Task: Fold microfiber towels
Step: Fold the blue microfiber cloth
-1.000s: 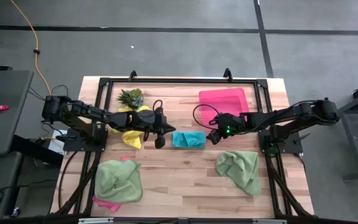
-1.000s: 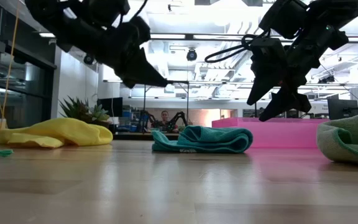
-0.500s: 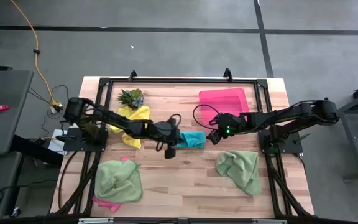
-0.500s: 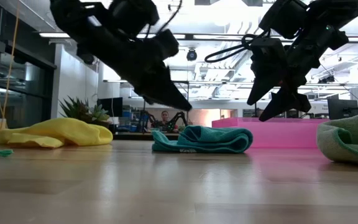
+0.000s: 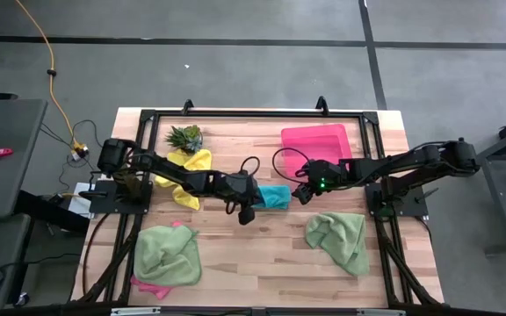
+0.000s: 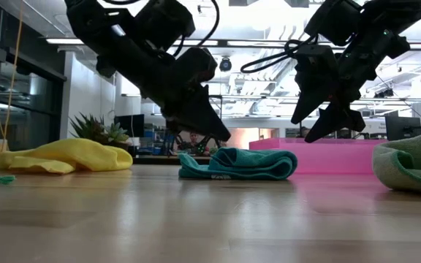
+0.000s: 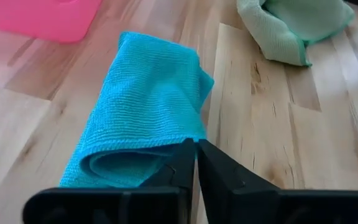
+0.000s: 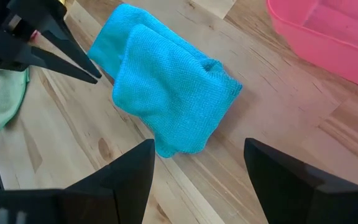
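Observation:
A teal microfiber towel (image 5: 272, 197) lies folded into a flat roll at the middle of the table. In the left wrist view the teal towel (image 7: 148, 106) has its looped end toward the fingers. My left gripper (image 5: 248, 215) is shut and slants down. Its tips (image 7: 196, 148) stand just off the towel's left end and, in the low view, a little above it (image 6: 224, 136). My right gripper (image 5: 304, 193) hangs open above the towel's right end (image 8: 197, 134), clear of it (image 6: 314, 126).
A yellow towel (image 5: 187, 175) and a spiky plant (image 5: 185, 136) lie at the far left. A pink tray (image 5: 316, 142) stands at the far right. One light green towel (image 5: 167, 253) lies near left over a pink one (image 5: 148, 285), another (image 5: 339, 235) near right.
My left gripper has gone toward the table's right edge and down, rolling a little, from beside the yellow towel to the teal towel's left end. The teal towel and my right gripper have kept still.

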Controlling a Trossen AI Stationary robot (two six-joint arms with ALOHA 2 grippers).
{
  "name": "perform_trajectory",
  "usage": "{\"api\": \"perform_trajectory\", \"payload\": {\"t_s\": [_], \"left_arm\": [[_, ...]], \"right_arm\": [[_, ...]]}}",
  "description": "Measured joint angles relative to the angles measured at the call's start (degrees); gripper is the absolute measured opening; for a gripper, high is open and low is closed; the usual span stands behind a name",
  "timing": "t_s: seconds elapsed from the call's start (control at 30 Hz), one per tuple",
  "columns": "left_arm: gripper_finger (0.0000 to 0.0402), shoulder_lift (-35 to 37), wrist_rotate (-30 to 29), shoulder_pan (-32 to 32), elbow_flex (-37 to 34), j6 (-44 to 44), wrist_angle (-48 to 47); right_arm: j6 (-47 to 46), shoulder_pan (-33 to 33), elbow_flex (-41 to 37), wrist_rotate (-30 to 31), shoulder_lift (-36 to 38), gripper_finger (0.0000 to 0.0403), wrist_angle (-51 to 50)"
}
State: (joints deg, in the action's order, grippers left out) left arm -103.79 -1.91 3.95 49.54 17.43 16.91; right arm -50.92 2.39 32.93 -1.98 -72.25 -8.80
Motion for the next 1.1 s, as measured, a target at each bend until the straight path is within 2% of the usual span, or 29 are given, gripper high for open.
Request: {"api": "perform_trajectory", "payload": {"t_s": [0.13,0.37,0.53,0.7,0.97,1.1], "left_arm": [[0.0052,0.0,-0.2,-0.2,0.0,-5.5,-1.4],[0.0128,0.0,-5.4,-1.3,0.0,-23.2,-3.4],[0.0163,0.0,-6.8,-1.5,1.4,-34.1,-3.4],[0.0172,0.0,-6.6,-1.3,2.1,-40.8,-2.4],[0.0169,-3.2,-6.3,-1.7,2.1,-50.4,-2.5],[0.0168,-3.5,-9.1,-1.9,2.1,-50.9,0.4]], "right_arm": [[0.0,0.0,0.0,0.0,0.0,0.024,0.0],[0.0,0.0,0.0,0.1,0.0,0.024,0.0],[-0.2,0.0,0.0,0.5,0.0,0.024,0.0],[-1.5,0.0,0.0,3.0,0.0,0.024,0.0],[-3.1,0.0,0.0,3.3,0.0,0.024,0.0],[-4.5,0.0,0.0,3.3,0.0,0.024,0.1]]}}
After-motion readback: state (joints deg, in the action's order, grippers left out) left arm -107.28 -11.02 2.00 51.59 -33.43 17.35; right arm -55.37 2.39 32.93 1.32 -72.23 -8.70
